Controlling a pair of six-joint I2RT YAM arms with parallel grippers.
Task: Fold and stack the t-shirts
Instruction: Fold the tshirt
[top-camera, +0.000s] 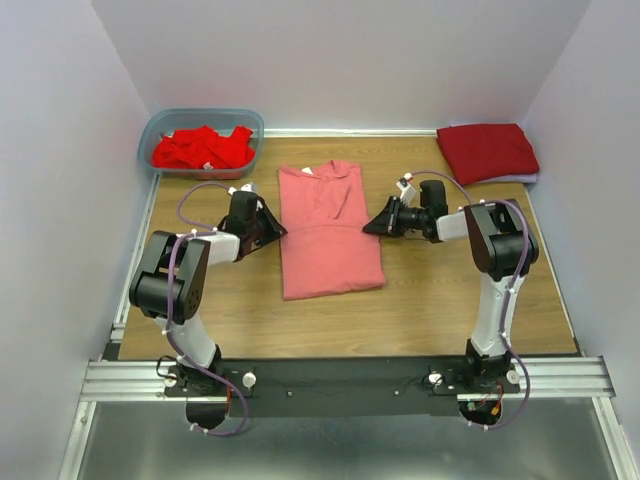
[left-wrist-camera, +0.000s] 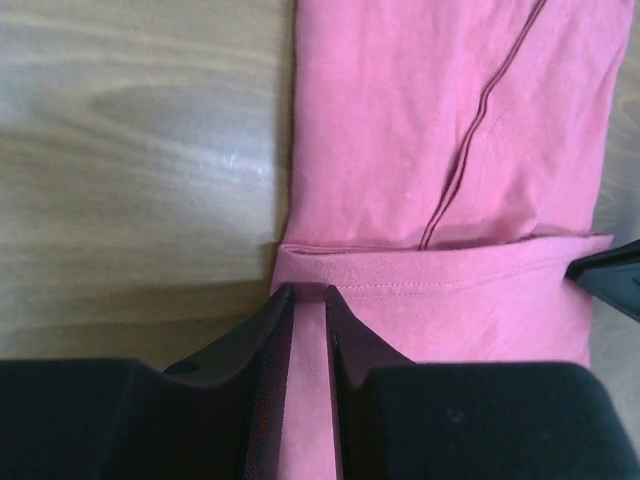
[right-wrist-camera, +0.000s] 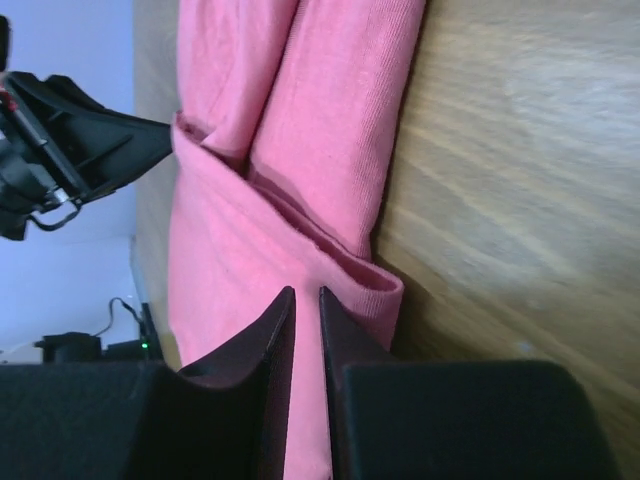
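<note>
A salmon-pink t-shirt (top-camera: 326, 262) lies flat in the middle of the table, folded into a long strip. My left gripper (top-camera: 283, 232) sits at its left edge, about halfway along, where a hem crosses the shirt. In the left wrist view the jaws (left-wrist-camera: 308, 290) stand narrow, shut on pink cloth (left-wrist-camera: 430, 130). My right gripper (top-camera: 366, 229) is at the opposite edge; its jaws (right-wrist-camera: 307, 292) are shut on the doubled pink hem (right-wrist-camera: 260, 180). Several bright red t-shirts (top-camera: 203, 148) lie crumpled in the tub. A darker crimson t-shirt (top-camera: 487, 152) lies folded at the back right.
The translucent blue-grey tub (top-camera: 256, 120) stands at the back left corner. White walls close in the table on three sides. Bare wood shows in front of the pink shirt and beside both arms. The other gripper's black tip (left-wrist-camera: 610, 275) shows in the left wrist view.
</note>
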